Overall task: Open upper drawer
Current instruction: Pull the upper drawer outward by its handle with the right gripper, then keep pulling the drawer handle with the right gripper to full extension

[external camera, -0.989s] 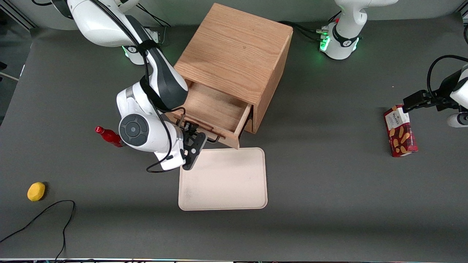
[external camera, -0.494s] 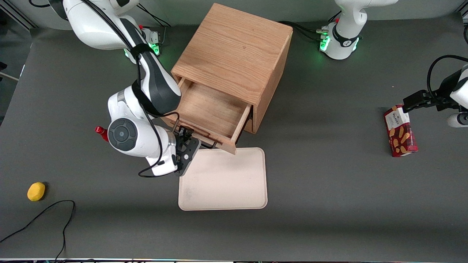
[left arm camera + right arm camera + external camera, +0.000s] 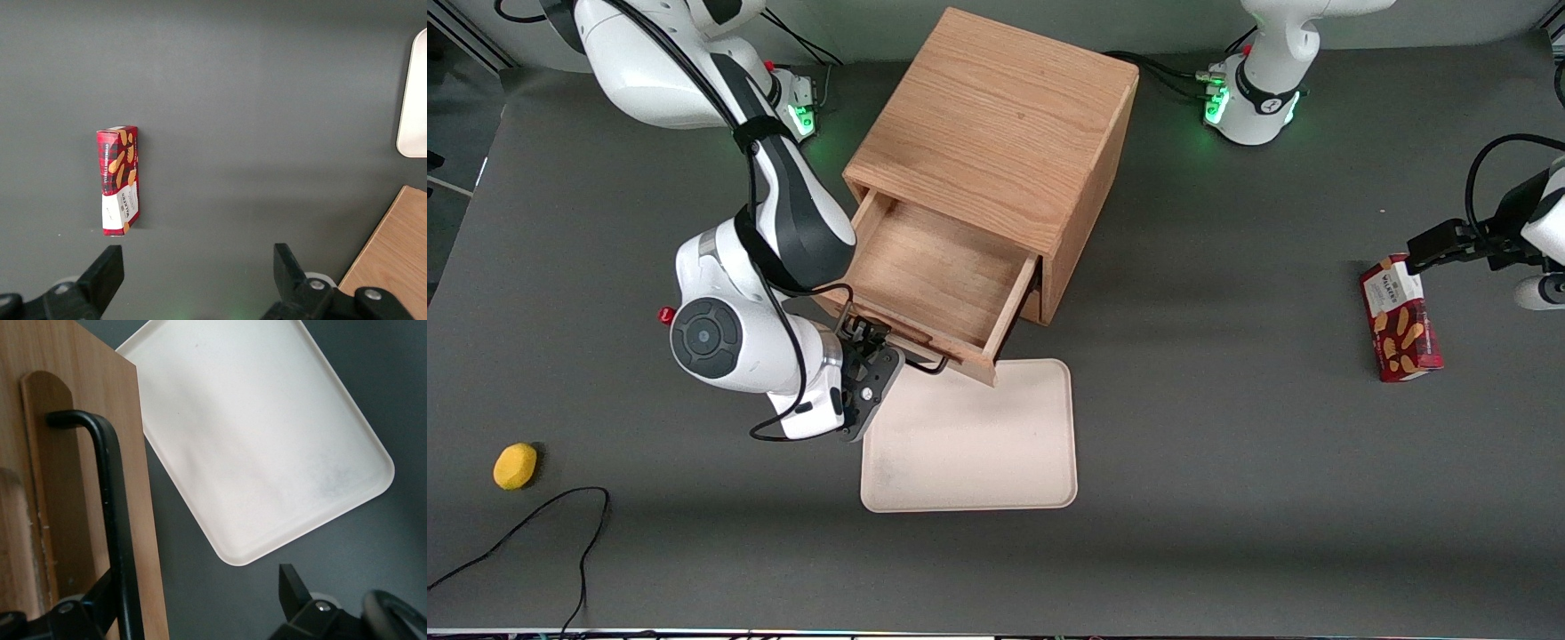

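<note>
The upper drawer (image 3: pixel 934 267) of the oak cabinet (image 3: pixel 996 116) is pulled well out, and its plain-wood tray shows bare. Its thin black handle (image 3: pixel 925 364) is on the front panel, nearest the front camera. My gripper (image 3: pixel 863 342) is at that handle, fingers spread. In the right wrist view the handle (image 3: pixel 110 493) runs along the drawer front (image 3: pixel 73 407) and passes between the fingers of my gripper (image 3: pixel 197 600), close against one fingertip (image 3: pixel 100 597). The other finger stands well apart. The bottom drawer is hidden under the upper one.
A cream tray (image 3: pixel 969 436) lies on the table just in front of the drawer, also in the right wrist view (image 3: pixel 260 440). A red bottle cap (image 3: pixel 665 314) peeks past my arm. A yellow object (image 3: pixel 515 466) and a black cable (image 3: pixel 534 516) lie toward the working arm's end. A red cookie box (image 3: pixel 1400 331) lies toward the parked arm's end.
The drawer has slid farther out toward the front camera, my gripper and forearm moving with it. The arm now covers most of the red bottle.
</note>
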You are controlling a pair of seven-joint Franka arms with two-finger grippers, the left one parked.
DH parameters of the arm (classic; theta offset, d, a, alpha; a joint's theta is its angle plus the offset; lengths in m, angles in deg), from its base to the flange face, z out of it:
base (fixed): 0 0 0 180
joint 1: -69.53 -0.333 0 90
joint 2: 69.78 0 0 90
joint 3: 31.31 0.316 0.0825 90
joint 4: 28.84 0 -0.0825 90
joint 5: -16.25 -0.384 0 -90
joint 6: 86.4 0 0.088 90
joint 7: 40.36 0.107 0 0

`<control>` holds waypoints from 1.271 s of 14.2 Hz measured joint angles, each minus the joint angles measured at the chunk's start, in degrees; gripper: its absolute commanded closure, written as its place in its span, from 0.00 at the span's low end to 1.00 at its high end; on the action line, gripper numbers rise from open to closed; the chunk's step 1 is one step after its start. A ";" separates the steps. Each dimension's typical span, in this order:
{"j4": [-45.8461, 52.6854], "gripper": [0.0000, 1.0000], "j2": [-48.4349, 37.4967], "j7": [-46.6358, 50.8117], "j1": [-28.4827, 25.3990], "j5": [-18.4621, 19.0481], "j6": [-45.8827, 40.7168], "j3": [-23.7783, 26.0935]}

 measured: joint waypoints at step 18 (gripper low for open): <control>2.18 0.00 1.72 0.47 3.05 -4.12 2.97 0.00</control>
